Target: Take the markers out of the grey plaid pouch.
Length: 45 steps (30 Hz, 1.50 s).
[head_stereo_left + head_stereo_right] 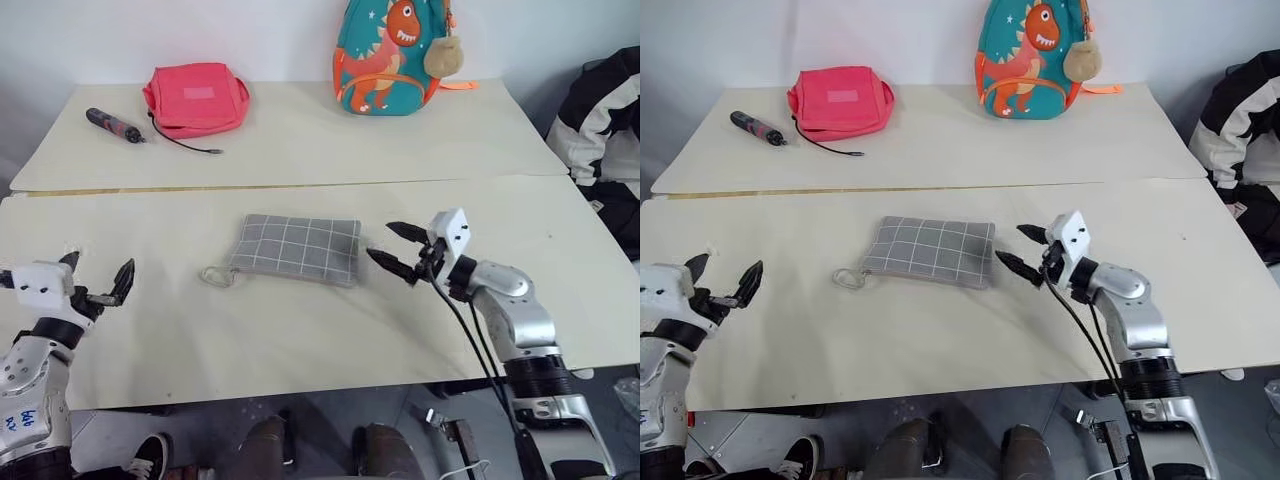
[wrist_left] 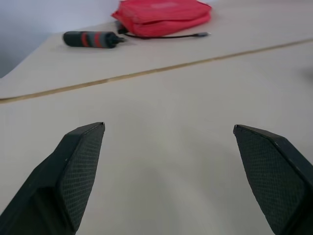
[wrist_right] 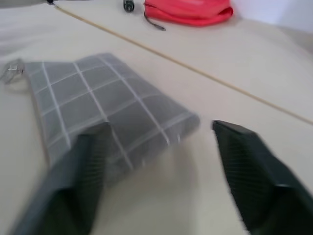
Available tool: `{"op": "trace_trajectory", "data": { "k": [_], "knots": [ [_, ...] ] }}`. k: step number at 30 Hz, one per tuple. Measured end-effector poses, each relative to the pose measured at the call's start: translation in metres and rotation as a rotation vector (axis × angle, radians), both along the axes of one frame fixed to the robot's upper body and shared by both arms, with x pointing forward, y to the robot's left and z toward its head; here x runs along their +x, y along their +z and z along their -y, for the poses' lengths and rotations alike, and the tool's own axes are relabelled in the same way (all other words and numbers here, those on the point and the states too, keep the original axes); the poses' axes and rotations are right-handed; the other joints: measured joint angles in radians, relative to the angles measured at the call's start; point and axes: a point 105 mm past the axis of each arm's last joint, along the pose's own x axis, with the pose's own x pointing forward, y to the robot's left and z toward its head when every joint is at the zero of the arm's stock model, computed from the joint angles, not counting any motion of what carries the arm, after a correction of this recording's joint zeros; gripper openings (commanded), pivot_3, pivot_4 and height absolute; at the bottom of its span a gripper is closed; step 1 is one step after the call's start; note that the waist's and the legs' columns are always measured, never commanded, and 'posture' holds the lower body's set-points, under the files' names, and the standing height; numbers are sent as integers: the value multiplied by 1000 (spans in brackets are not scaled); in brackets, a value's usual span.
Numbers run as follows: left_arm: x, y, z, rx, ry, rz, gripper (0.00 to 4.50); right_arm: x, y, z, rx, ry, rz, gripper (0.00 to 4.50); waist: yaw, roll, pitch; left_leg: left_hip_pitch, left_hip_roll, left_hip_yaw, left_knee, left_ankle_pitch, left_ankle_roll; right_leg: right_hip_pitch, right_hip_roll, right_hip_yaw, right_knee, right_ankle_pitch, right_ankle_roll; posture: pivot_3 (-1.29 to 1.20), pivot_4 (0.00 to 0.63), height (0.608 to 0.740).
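The grey plaid pouch [image 1: 296,249] lies flat in the middle of the near table, its pull loop [image 1: 214,276] trailing off its left end. The markers are hidden. My right gripper [image 1: 394,250] hovers just off the pouch's right edge, open, its fingers pointing left at that edge with nothing between them. In the right wrist view the pouch [image 3: 107,107] lies close ahead of the spread fingers [image 3: 254,171]. Far to the left near the table's left edge, my left gripper [image 1: 97,281] stands wide open and empty over bare table.
On the far table lie a pink-red bag [image 1: 196,97] with a thin cable, a dark red-banded tool [image 1: 114,124] beside it, and a teal dinosaur backpack [image 1: 392,55] at the back. A black-and-white jacket [image 1: 603,115] sits off the right edge. A seam [image 1: 300,186] joins the tables.
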Motion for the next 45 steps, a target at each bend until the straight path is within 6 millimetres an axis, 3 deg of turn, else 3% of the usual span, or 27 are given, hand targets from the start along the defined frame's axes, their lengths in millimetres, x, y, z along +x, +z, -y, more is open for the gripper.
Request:
{"op": "trace_trajectory", "data": {
  "k": [3,6,7,13,19,29,32,38,45],
  "knots": [
    [13,4,9,64,-45,14,4500,10,-3,-18,-5,-44,15,1251,1,0,0,0,0,0,0,0,-1,0,0,0,1,0,0,0,150,740],
    [31,15,20,236,-120,32,4500,16,-17,-32,-48,-85,12,152,2,0,0,0,-1,0,-1,0,-1,-1,0,0,2,0,0,0,150,740],
    [36,19,24,267,-133,47,4500,15,-23,-35,-74,-84,10,25,2,0,0,0,-1,0,-1,0,-1,-1,0,0,2,0,0,0,150,740],
    [66,13,53,515,-279,61,4500,7,-42,-32,-254,-46,57,25,-1,-1,-1,1,-1,1,-1,0,0,-1,0,-1,4,0,0,0,150,740],
    [75,-2,83,711,-462,72,4500,4,-45,-29,-334,-22,98,25,-2,-2,-1,2,0,2,-1,1,0,-2,0,-2,5,0,0,0,150,740],
    [85,0,135,978,-736,179,4500,4,-44,-27,-333,-26,93,25,0,-3,-2,2,-1,2,0,1,2,-1,-1,-3,6,0,0,0,150,740],
    [88,-4,142,961,-762,172,3894,4,-44,-26,-332,-30,86,0,1,-3,-2,1,-1,2,1,1,2,-1,-1,-4,6,0,0,0,150,740],
    [86,-15,150,919,-811,131,1967,3,-44,-24,-318,-33,78,0,2,-3,-2,0,-1,1,3,1,2,0,-1,-5,7,0,0,0,150,740],
    [84,-9,148,802,-850,108,11,2,-43,-26,-313,-28,83,0,-3,-3,-2,1,0,1,4,1,3,0,-1,-6,7,0,0,0,150,740]
  ]
}}
